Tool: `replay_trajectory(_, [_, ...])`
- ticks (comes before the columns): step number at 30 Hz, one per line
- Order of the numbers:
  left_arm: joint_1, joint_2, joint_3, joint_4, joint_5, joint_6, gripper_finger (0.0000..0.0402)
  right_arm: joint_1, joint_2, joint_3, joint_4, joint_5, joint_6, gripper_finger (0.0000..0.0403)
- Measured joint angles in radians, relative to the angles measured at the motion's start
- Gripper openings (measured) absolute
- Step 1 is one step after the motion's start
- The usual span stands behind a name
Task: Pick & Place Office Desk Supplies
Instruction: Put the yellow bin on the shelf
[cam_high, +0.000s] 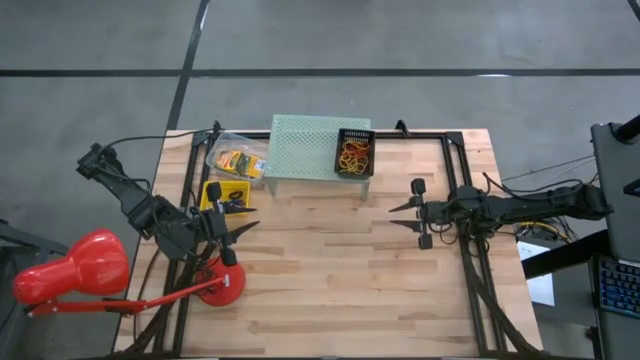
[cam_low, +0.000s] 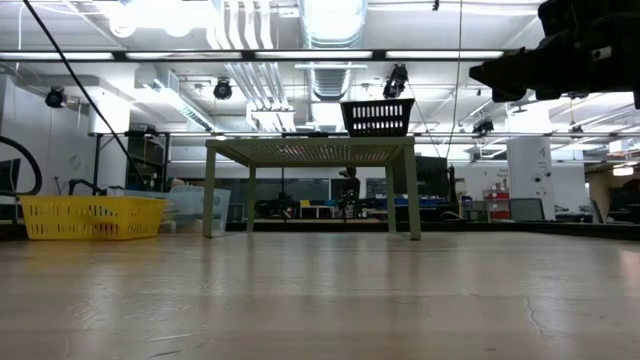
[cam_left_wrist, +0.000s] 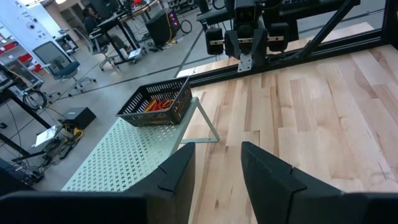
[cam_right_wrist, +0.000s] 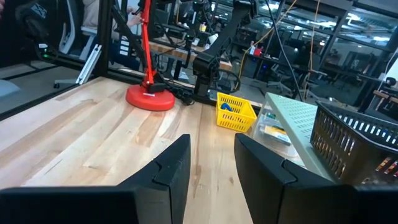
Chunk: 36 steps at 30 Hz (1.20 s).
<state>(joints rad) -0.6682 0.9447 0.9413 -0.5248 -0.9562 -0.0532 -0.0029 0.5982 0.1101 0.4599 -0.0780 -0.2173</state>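
A black mesh basket (cam_high: 354, 152) with red, orange and yellow rubber bands stands on the mint-green perforated stand (cam_high: 305, 147) at the table's far side. It also shows in the left wrist view (cam_left_wrist: 157, 104). A clear bin (cam_high: 237, 160) with yellow-orange printed boxes lies left of the stand. A small yellow basket (cam_high: 226, 196) holding dark items sits on the table near it. My left gripper (cam_high: 243, 223) is open and empty beside the yellow basket. My right gripper (cam_high: 400, 215) is open and empty over the table's right half.
A red desk lamp (cam_high: 222, 284) stands by its round base at the table's near left, its head (cam_high: 70, 268) hanging off the left edge. A black frame (cam_high: 455, 150) runs along the table's far and right sides. Bare wood (cam_high: 330, 270) lies between the grippers.
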Motion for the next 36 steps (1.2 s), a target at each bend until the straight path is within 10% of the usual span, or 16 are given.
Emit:
replay_trajectory(12, [0.000,0.000,0.000,0.080,0.001,-0.020,0.0133,0.000,0.000,0.000,0.000,0.000,0.000,0.0121])
replay_trajectory(36, [0.102,0.008,0.000,-0.162,-0.026,-0.948,0.0133,0.000,0.000,0.000,-0.001,0.001,0.000,0.0121])
